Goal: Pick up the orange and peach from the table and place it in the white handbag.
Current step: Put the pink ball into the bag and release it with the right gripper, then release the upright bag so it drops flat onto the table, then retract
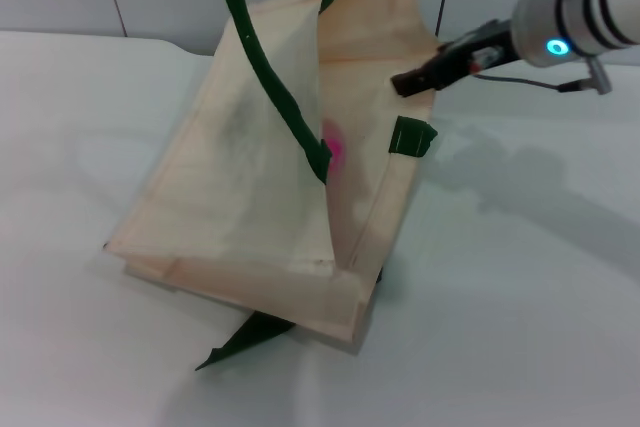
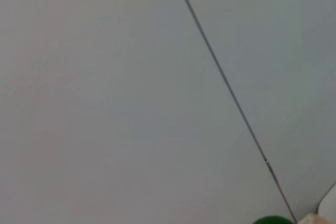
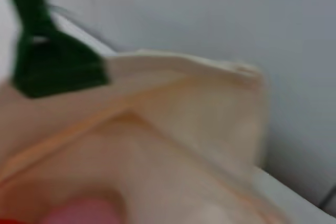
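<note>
Both arms at work: right gripper point(image 1: 405, 83) at rim of white handbag point(image 1: 240, 197) | peach point(image 3: 79, 212) below inside | right jaws state: cannot tell

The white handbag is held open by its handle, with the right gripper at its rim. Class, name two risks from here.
1. The white handbag lies on the table, its upper side pulled up by its green handle; if the handle slips, the bag may collapse shut.
2. The right gripper sits at the bag's upper edge and could snag the fabric on withdrawal, dragging the bag. A pink shape, perhaps the peach, shows through the bag's open mouth and could roll out.
</note>
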{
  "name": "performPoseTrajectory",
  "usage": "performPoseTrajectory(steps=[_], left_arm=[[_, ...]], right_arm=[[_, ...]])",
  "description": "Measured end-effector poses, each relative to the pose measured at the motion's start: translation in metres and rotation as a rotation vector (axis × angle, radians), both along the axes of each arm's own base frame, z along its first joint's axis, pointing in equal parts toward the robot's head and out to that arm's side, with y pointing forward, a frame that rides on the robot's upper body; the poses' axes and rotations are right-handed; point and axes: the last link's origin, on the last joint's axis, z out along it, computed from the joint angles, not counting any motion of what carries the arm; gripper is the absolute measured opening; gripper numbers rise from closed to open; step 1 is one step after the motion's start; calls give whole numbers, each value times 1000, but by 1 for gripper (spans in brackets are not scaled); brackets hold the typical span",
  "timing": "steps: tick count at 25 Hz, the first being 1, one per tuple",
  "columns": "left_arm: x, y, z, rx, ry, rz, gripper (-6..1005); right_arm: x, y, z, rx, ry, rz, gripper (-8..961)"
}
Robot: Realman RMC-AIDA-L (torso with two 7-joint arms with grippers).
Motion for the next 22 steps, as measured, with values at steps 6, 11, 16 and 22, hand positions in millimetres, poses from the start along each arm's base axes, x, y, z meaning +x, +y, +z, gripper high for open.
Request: performPoseTrajectory(steps=[6,11,16,22], left_arm=[[-10,0,2,9,-4,25,258],[-15,1,6,22,-13,39,262],[-22,2,9,36,-23,54,265],[-27,3,10,47,-35,58,269]], right_arm=[[23,2,29,93,15,-41,868],[43,-3,68,214,39,-56,863],[45,-11,104,364,101,-11,863],[44,-25,134,515,211,62,864]])
